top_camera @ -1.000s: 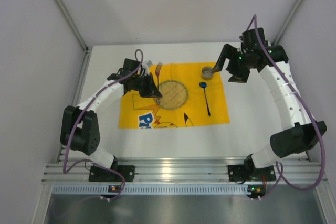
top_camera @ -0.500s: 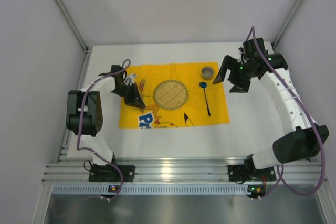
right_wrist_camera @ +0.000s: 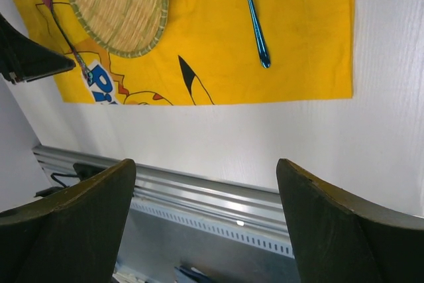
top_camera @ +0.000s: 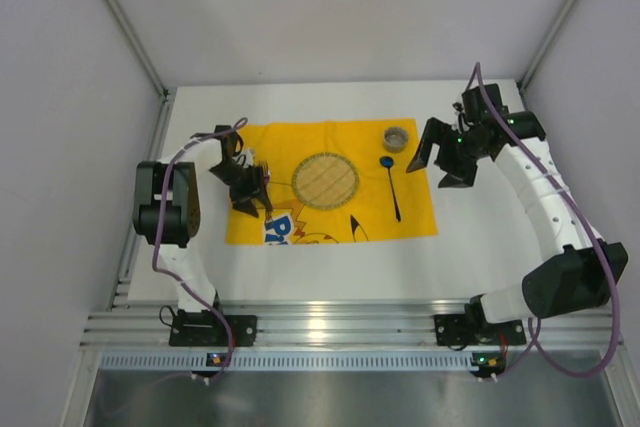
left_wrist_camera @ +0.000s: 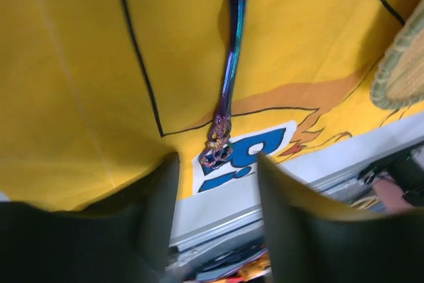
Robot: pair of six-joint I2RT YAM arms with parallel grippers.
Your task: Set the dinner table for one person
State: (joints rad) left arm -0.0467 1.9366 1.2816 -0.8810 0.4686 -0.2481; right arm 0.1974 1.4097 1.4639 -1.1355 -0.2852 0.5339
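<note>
I read the dinner table [top_camera: 480, 237] as the large flat matte white rectangular top under both arms, with one silver aluminium rail [top_camera: 340, 327] along its near edge. The right gripper [right_wrist_camera: 205, 164] hangs over bare white tabletop just beyond the right edge of the cloth, its two dark fingers spread wide with nothing between them. The left gripper [left_wrist_camera: 216, 158] is low over the left part of the cloth. It is parted to a middling gap and straddles the end of the fork's handle without touching it, as far as I can see.

One yellow cartoon-printed rectangular cloth [top_camera: 330, 142] lies flat on the middle of the table. On it I count:
- one round woven straw mat [top_camera: 326, 180] near the centre;
- one slim blue metal spoon [top_camera: 390, 182] to the right of the mat, its bowl toward the far side;
- one iridescent purple metal fork [left_wrist_camera: 228, 77] to the left of the mat, its ornate handle end toward the near edge;
- one small grey metal cup [top_camera: 396, 136] just beyond the spoon's bowl, near the far right corner of the cloth.

The only writing I can read is a blue "P" on a white patch at the cloth's near edge; the letters after it are not legible.
</note>
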